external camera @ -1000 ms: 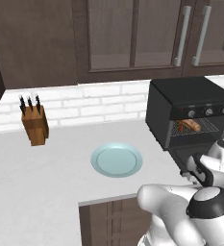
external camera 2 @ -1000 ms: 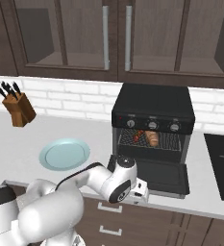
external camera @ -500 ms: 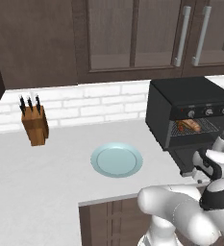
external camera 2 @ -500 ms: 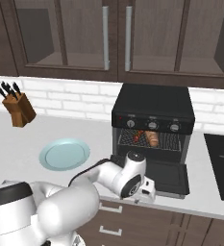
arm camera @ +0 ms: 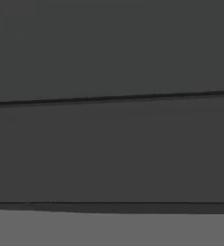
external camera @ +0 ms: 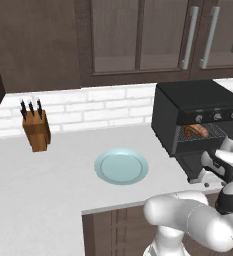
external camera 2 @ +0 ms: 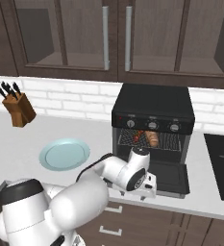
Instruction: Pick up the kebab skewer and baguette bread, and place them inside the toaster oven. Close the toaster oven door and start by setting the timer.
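Door (external camera 2: 167,177) of the toaster oven (external camera 2: 153,106) lay dropped flat at the worktop's front edge, with the baguette bread (external camera 2: 153,139) and kebab skewer (external camera 2: 138,136) already on the rack inside. We found the end effector (external camera 2: 147,185) low against the door's front left corner; we could not tell whether its fingers were apart or together. We judged the door a stiff, hinged panel, light to swing, its smooth face slippery. The handle was not visible to us, so a push under the front lip seemed the soundest hold. The plate (external camera 2: 64,154) sat bare near the worktop's front edge.
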